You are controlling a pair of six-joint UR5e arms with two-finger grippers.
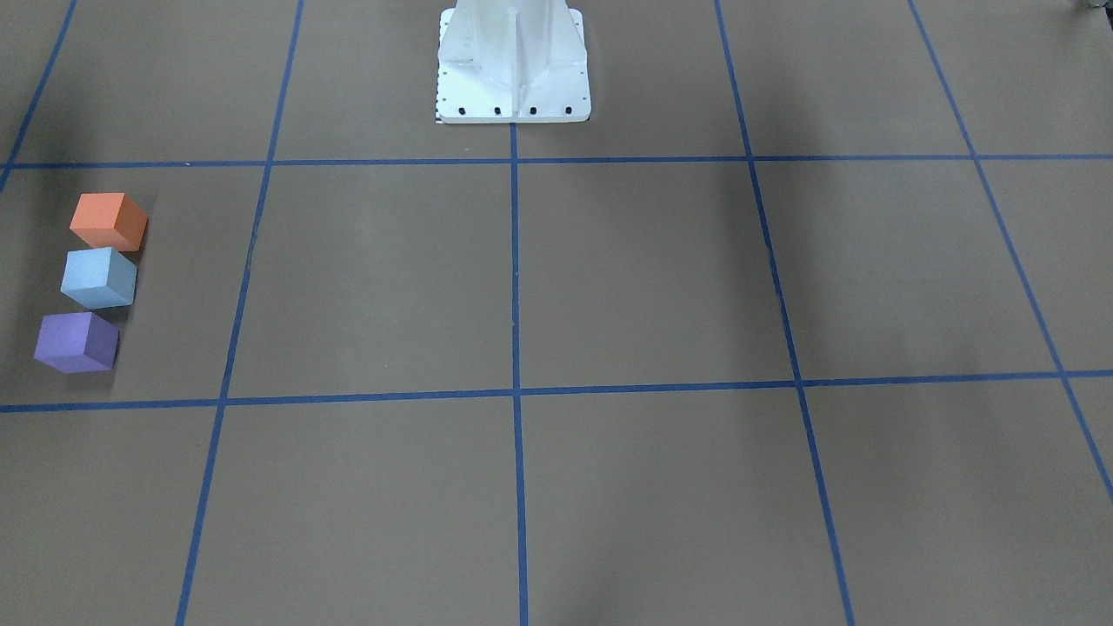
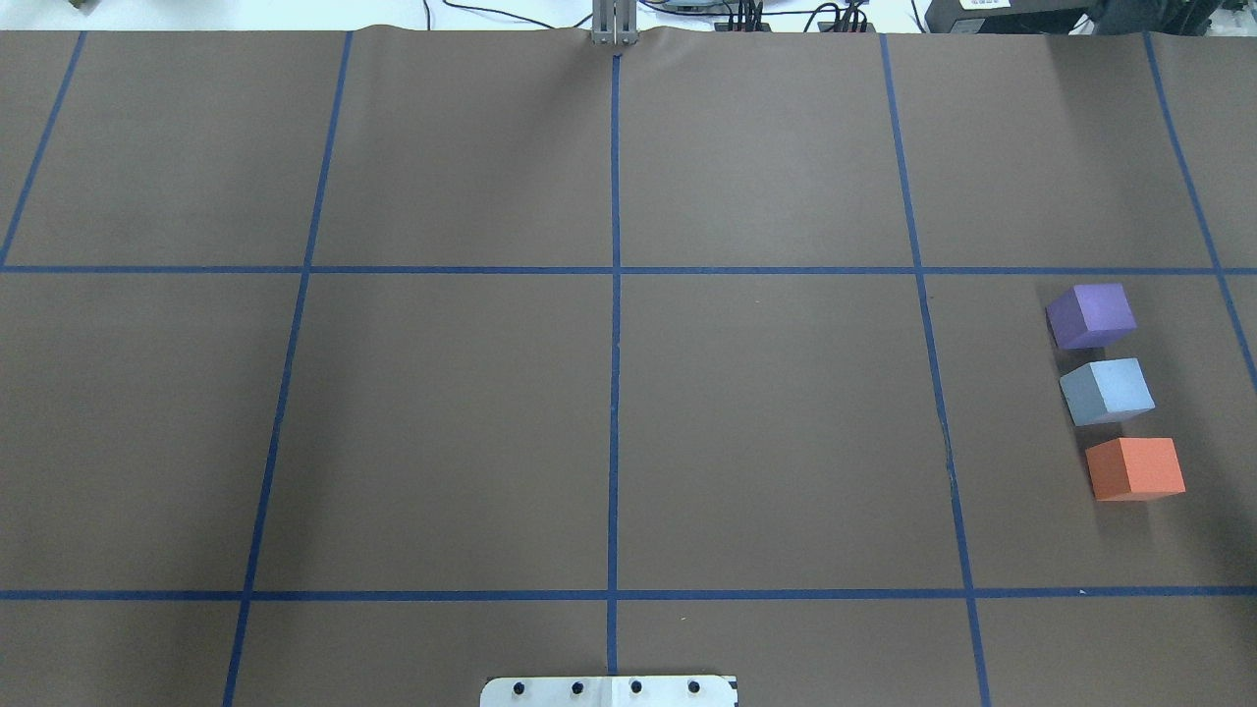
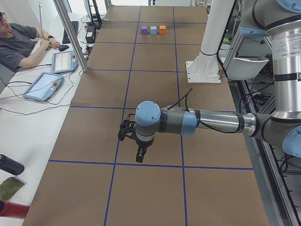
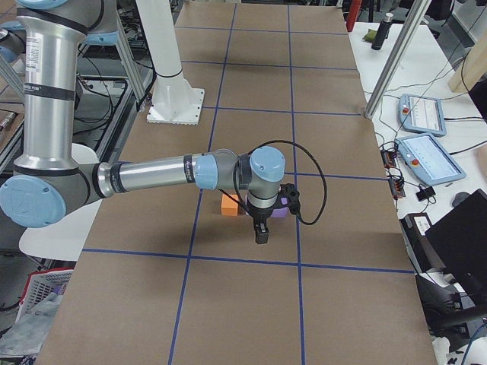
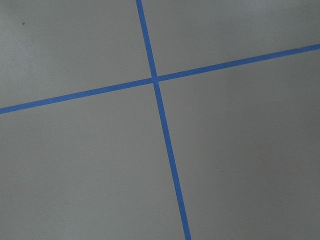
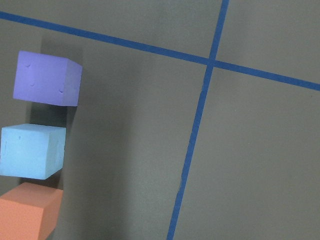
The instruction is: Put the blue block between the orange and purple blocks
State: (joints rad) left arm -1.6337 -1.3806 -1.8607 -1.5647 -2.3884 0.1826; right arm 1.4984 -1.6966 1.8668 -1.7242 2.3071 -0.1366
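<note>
While right arm [image 4: 152, 175] extends, end effector [image 4: 261, 236] downward

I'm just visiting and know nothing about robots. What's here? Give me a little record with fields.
Surface: brown table with blue tape grid
Blocks: orange foam cube, light blue foam cube, purple foam cube
Arrangement: one row, blue in the middle
Left end effector: above bare table, open or shut unclear
Right end effector: near the blocks, open or shut unclear

From the right side, the right arm [image 4: 259, 179] hides the blue block [image 6: 32, 151]; orange block [image 4: 229, 204] and purple block [image 4: 281, 212] peek out beside it. Left gripper [image 3: 140, 157], right gripper [image 4: 261, 234]: too small to judge.
</note>
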